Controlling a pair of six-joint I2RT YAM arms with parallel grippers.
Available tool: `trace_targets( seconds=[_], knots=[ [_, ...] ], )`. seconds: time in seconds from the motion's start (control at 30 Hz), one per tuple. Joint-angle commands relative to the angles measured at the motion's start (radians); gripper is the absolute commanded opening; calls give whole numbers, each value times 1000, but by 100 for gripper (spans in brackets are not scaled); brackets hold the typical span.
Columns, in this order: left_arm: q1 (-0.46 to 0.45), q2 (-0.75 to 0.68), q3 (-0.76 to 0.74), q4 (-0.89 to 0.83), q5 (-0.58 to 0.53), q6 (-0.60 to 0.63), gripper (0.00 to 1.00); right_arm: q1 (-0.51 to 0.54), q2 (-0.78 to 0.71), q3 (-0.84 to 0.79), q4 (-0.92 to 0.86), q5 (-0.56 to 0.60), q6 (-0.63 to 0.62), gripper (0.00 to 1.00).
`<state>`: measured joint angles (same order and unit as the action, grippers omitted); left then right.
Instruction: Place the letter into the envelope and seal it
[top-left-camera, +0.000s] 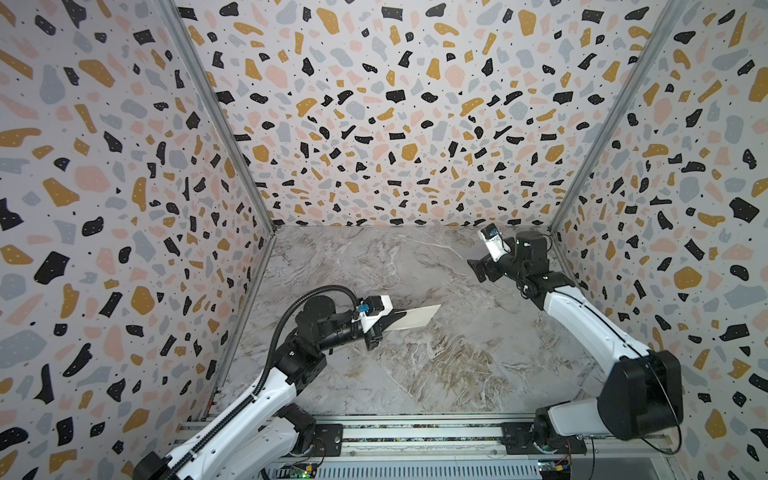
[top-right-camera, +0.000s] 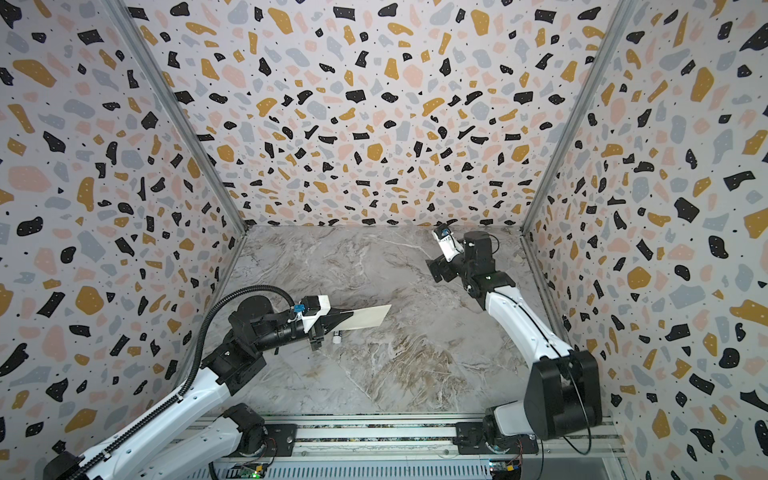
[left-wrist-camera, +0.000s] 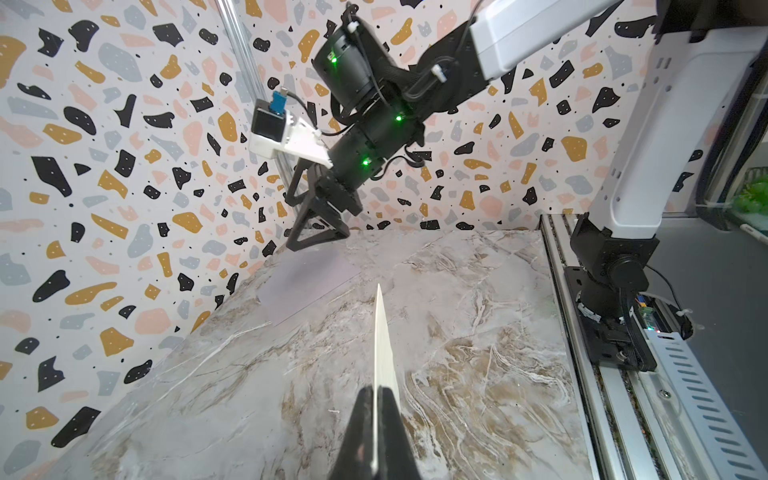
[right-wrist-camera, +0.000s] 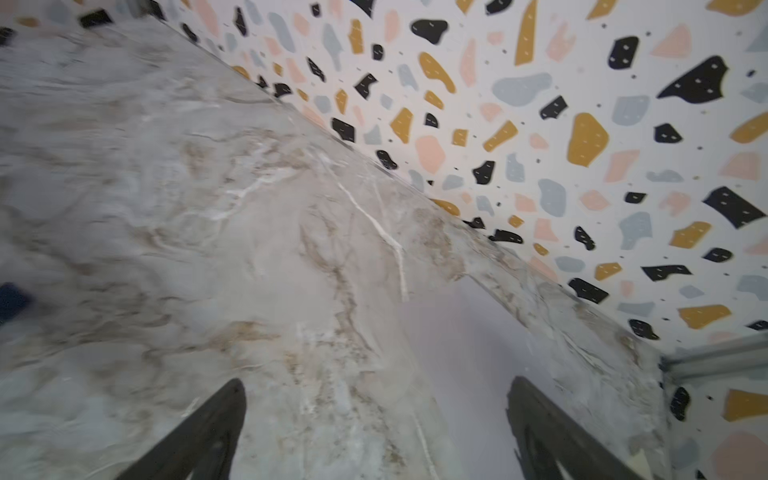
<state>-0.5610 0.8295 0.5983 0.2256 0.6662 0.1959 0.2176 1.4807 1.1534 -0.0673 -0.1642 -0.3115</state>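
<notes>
Left gripper is clamped on the folded letter, held edge-up, lower centre in both top views. Right gripper has jaws wide and empty over the flat envelope, right of centre. Step: pre-insertion. Next, likely: right lifts the flap and left feeds the letter in.

The letter hangs tilted above the table; the lavender envelope lies flat.
</notes>
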Motion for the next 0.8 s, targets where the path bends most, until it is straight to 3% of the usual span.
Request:
trace_targets(
  seconds=[0.0,0.17,0.33,0.57,0.77],
  knots=[
    [6,-13,-11,95,-14,-65,0,-72,147,135,-30,108,11,99],
    [5,-25,-22,95,-13,-78,0,-164,364,294,-63,113,-9,99],
    [6,-32,-26,84,-8,-80,0,-230,529,431,-112,28,-20,98],
    [5,-19,-17,48,-6,-50,0,-269,681,610,-178,-83,-30,90],
    [4,-7,2,-8,-17,-14,0,-284,796,759,-256,-105,-41,79]
  ],
)
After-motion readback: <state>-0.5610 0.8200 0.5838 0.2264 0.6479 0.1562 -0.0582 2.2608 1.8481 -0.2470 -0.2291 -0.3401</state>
